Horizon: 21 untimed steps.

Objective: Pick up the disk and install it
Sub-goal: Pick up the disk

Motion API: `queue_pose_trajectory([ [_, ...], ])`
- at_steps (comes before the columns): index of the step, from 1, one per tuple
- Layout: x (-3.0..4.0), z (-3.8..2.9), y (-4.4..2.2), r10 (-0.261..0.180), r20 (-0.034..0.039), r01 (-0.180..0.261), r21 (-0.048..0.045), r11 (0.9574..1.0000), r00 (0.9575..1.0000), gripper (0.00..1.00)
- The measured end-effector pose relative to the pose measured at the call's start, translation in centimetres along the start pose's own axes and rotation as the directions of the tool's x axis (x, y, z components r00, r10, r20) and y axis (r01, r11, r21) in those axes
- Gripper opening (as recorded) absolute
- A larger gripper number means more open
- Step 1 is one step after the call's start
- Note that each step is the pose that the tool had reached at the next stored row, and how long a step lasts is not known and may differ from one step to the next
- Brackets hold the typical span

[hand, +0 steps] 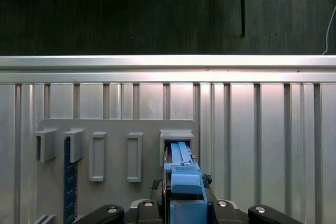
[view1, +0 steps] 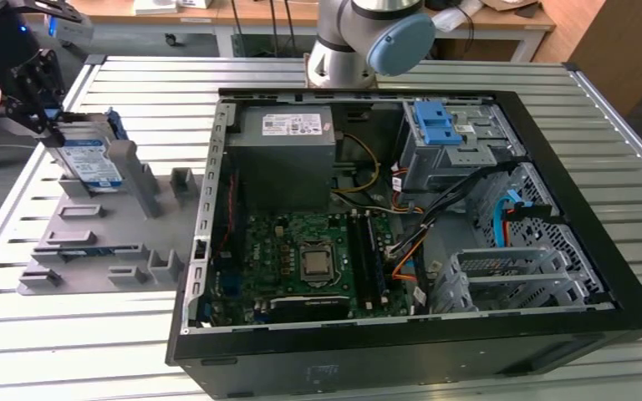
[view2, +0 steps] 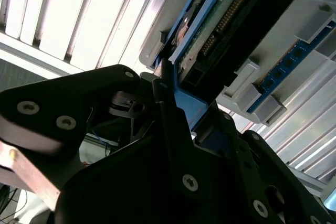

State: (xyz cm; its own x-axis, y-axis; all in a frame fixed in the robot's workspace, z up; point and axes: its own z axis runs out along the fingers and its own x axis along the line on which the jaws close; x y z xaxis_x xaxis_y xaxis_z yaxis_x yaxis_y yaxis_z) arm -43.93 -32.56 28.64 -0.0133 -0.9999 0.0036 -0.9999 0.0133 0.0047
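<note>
Black and lying open on its side, the computer case sits nearest in the exterior view, with a green motherboard inside and a grey power-supply box at its far end (its white sticker carries print too fine to read). On the ribbed metal tabletop, toward the exterior view's left, lies a grey fixture. The disk stands on edge in the fixture's far slot, its white-and-blue label facing out, lettering illegible. The gripper is at the disk's far upper end.

In the second wrist view, the gripper is closed on the blue carrier frame of the disk, whose green circuit board shows.

In the first wrist view, the gripper clasps the disk, which sits in a grey bracket of the fixture.
</note>
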Motion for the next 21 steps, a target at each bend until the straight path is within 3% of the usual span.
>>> queue_pose_trajectory([
  [21, 0.01, -1.84, 0.01, 0.0, 0.0, 0.0, 0.0, 1.0, 1.0, 0.36],
])
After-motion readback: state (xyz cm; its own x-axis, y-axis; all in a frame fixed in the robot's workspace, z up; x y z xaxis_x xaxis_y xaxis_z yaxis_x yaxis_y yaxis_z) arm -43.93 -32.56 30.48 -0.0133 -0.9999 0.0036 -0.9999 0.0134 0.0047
